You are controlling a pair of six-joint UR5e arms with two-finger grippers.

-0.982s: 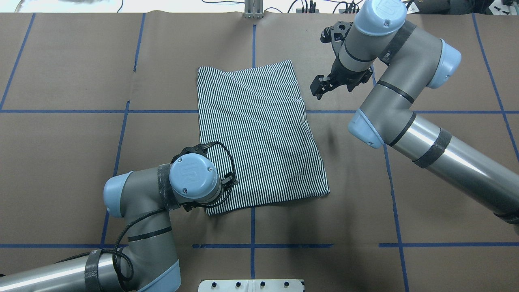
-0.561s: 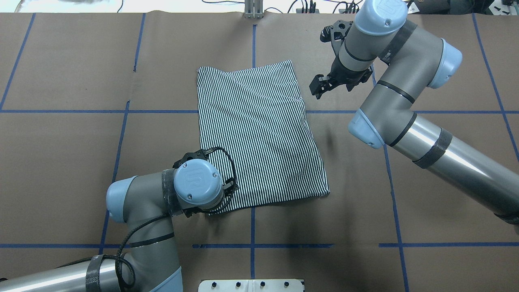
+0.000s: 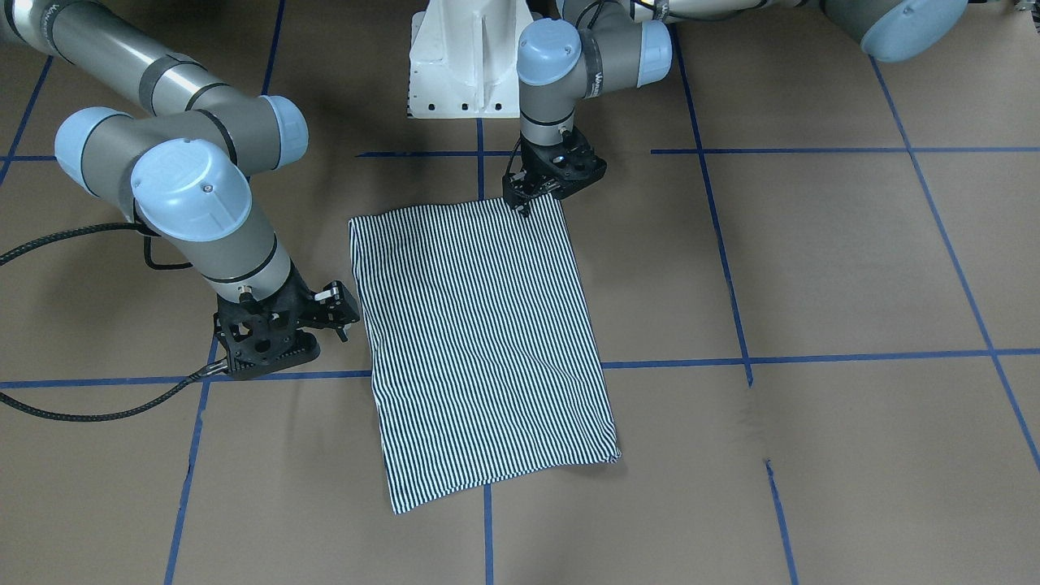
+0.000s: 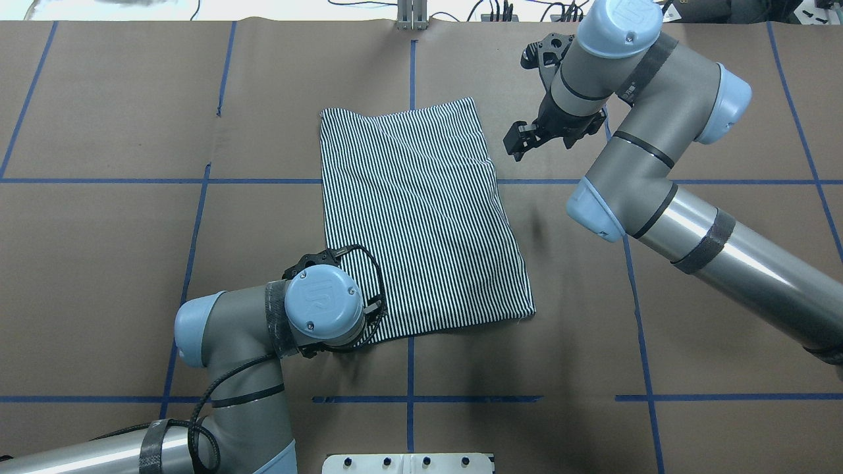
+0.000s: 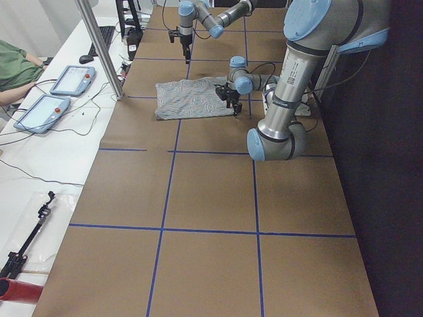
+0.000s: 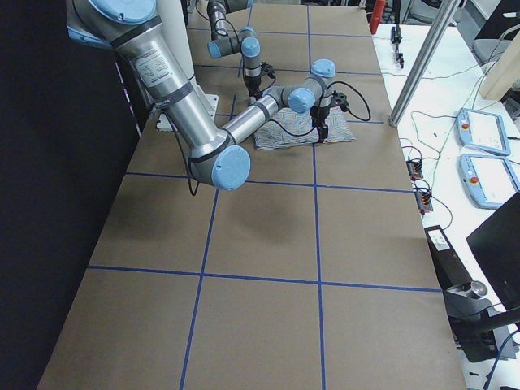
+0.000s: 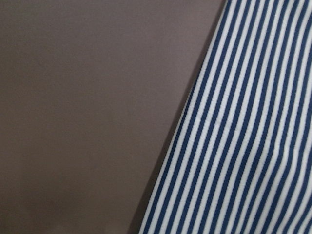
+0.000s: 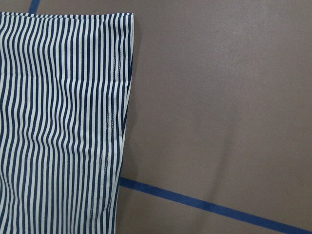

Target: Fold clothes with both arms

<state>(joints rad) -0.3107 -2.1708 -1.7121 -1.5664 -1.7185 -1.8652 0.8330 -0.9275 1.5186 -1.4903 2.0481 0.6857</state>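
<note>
The striped polo shirt (image 4: 421,217) lies folded into a flat rectangle mid-table; collar, placket and logo are hidden. It also shows in the front view (image 3: 479,341). My left gripper (image 3: 522,207) points down onto the shirt's corner nearest the robot, on my left side; whether its jaws are open or shut does not show. In the overhead view the left wrist (image 4: 323,313) covers that corner. The left wrist view shows only the shirt's edge (image 7: 243,146) and bare table. My right gripper (image 4: 518,141) is open and empty, hovering just off the shirt's right edge near its far corner (image 8: 63,122).
The table is covered in brown paper (image 4: 99,263) with blue tape grid lines (image 4: 408,399). The white pedestal base (image 3: 463,57) stands at the robot's side. A metal post (image 4: 411,16) rises at the far edge. Teach pendants (image 5: 69,79) lie on a side bench.
My left wrist has moved toward the robot, along the shirt's left edge, and now covers the near-left corner. The right arm and the shirt have stayed put.
</note>
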